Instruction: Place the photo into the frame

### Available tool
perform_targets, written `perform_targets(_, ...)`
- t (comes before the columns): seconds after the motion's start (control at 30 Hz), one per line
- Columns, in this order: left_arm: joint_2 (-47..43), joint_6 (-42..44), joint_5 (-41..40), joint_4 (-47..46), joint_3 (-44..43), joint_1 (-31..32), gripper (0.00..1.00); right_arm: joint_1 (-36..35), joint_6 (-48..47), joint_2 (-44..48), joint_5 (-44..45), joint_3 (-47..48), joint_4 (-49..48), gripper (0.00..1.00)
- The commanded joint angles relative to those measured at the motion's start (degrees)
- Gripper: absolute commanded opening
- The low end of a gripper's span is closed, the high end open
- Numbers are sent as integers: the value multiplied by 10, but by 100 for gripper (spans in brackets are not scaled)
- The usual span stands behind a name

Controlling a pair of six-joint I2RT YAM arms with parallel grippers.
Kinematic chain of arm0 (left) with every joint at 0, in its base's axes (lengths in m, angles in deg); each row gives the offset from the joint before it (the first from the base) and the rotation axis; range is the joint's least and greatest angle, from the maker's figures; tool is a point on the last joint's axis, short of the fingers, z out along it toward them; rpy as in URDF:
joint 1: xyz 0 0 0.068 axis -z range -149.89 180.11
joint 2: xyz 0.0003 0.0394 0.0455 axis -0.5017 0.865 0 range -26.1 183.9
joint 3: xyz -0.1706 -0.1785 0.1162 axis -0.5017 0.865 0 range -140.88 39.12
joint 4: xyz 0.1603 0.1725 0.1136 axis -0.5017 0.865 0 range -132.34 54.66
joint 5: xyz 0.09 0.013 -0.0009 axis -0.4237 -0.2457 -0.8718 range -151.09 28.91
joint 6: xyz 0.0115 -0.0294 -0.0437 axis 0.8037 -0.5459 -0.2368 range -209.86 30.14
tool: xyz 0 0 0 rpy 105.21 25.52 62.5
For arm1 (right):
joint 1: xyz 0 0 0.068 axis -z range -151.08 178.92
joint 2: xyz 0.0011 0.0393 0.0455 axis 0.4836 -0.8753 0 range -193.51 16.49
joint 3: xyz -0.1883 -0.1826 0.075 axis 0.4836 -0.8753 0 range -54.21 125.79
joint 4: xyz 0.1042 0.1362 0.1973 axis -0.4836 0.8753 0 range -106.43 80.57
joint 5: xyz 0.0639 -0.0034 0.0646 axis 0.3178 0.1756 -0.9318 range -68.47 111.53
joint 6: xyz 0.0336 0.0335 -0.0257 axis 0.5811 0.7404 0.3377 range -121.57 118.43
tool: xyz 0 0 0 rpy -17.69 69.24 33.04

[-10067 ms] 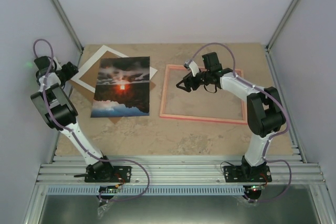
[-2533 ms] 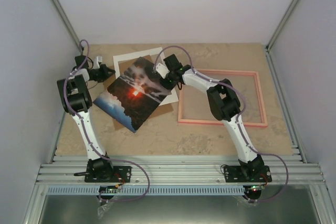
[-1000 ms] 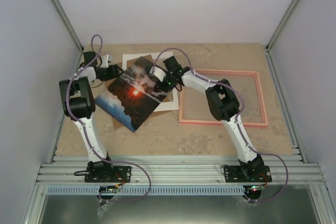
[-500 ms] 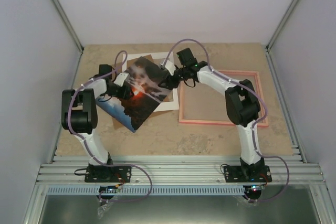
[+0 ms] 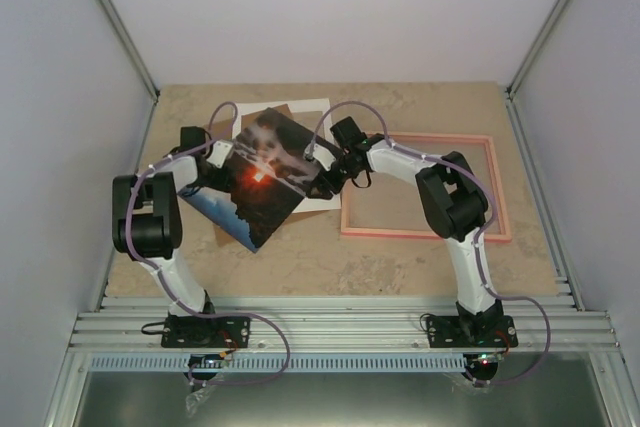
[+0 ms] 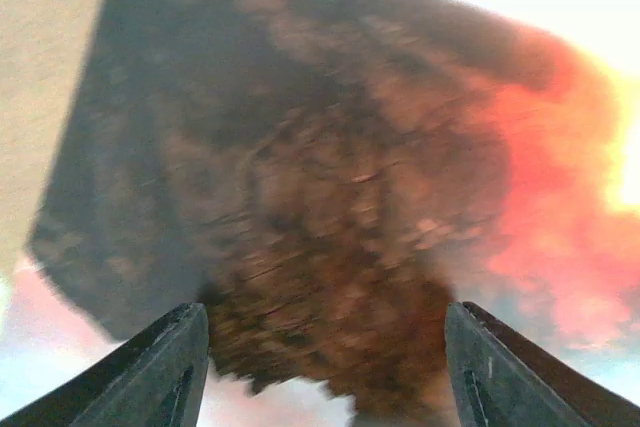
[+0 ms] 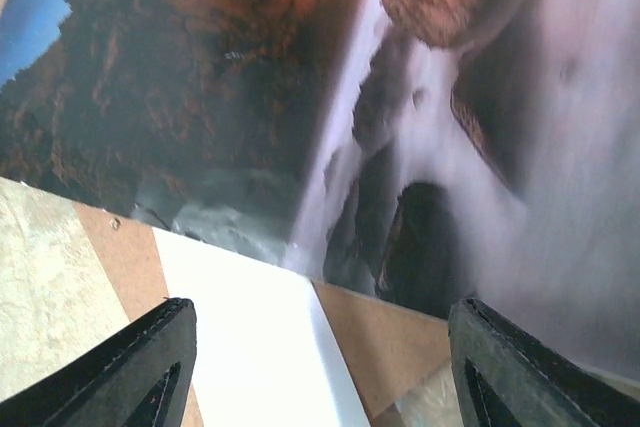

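Observation:
The photo [image 5: 255,182], a glossy sunset print, lies askew on a white mat and a brown board at the table's left middle. It fills the left wrist view [image 6: 350,167] and the top of the right wrist view [image 7: 300,97]. My left gripper [image 5: 232,164] hovers over the photo's left part, open, with nothing between its fingers [image 6: 325,367]. At the photo's right edge my right gripper [image 5: 322,182] also stands open and empty [image 7: 320,367], over the mat and board. The pink frame [image 5: 420,234] lies flat to the right, with bare table inside it.
The white mat [image 5: 318,112] and the brown backing board [image 5: 276,111] stick out from under the photo; both show below it in the right wrist view, mat [image 7: 250,327] and board [image 7: 400,337]. Grey walls enclose the table on three sides.
My right gripper has opened and let go of the photo's right edge, staying beside it. My left gripper has swung right, from the white mat's left corner to over the photo's left part.

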Motion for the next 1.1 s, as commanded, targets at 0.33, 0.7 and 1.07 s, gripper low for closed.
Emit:
perform_targets(0.33,6,65,-52,65,-31,-68,67,18,-9,23,93,-51,95,71)
perform_targets(0.7,-82,47,36,54,-8,30,70,52,-4,75,117,-108,126,72)
perform_targets(1.07,-61,-16,59,-12,30,107,69,86,149,58,-106,-104,52,77)
